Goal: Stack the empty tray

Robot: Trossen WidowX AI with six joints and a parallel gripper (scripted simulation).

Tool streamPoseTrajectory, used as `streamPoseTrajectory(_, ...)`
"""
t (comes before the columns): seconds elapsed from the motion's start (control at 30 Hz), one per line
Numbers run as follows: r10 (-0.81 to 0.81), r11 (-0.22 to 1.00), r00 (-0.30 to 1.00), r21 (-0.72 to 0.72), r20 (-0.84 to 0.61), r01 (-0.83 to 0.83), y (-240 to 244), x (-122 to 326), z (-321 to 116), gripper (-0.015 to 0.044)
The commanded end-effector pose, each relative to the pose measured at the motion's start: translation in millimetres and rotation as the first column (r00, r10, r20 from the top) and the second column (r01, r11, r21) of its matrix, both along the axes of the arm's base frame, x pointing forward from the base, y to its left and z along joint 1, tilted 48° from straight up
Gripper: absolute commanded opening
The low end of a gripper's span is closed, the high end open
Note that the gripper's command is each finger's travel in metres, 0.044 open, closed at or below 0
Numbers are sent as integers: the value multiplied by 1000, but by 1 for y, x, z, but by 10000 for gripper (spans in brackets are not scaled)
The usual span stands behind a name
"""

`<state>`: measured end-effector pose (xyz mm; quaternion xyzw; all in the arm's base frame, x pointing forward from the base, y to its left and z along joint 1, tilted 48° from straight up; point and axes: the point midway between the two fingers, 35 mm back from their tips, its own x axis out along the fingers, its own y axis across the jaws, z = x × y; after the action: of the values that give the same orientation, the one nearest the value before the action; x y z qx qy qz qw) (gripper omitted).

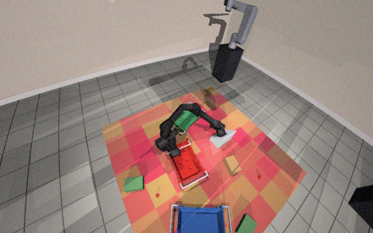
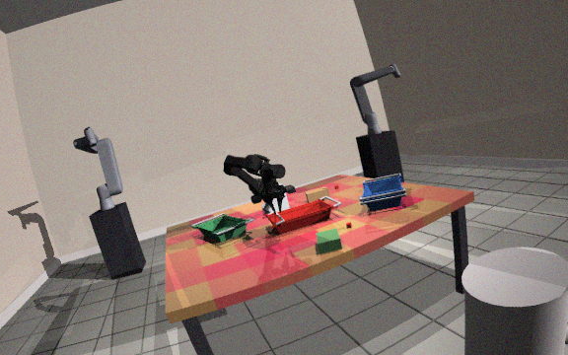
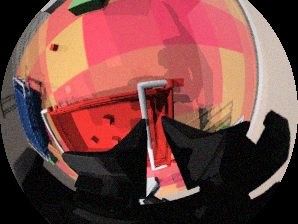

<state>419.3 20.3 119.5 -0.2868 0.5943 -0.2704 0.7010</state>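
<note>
The red tray (image 1: 186, 175) (image 2: 304, 219) (image 3: 75, 131) stands on the table with small red blocks inside. Its far bar (image 1: 194, 181) (image 3: 52, 130) is swung out over its end. Its near bar (image 3: 144, 102), by the gripper, leans inward over that end of the tray. My gripper (image 2: 275, 212) (image 3: 153, 120) is slightly open, with this bar running between or just beside its fingertips; firm contact cannot be told. A green tray (image 1: 186, 120) (image 2: 222, 228) stands beyond that end and looks empty. A blue tray (image 1: 199, 223) (image 2: 384, 187) (image 3: 30, 117) stands past the other end and looks stacked on another.
A tan block (image 1: 232, 164) and a green block (image 1: 134, 183) (image 2: 328, 241) stand on either side of the red tray. Another green block (image 1: 246, 223) is beside the blue tray. Loose red cubes (image 1: 157, 195) (image 1: 259, 177) lie on the table. A white wedge (image 1: 223, 140) is at the arm's base.
</note>
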Motion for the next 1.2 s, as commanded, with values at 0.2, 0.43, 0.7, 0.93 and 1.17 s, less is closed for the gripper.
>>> streamPoseTrajectory(0.2, 0, 1000, 1000, 0, 1, 0, -1, 0, 0, 87)
streamPoseTrajectory(0.43, 0, 1000, 1000, 0, 1, 0, -1, 0, 0, 87)
streamPoseTrajectory(0.7, 0, 1000, 1000, 0, 1, 0, -1, 0, 0, 87)
streamPoseTrajectory(0.93, -7, 1000, 1000, -3, -5, 7, 2, -1, 5, 87)
streamPoseTrajectory(1.17, -9, 1000, 1000, 25, 12, 9, 64, 4, -52, 87)
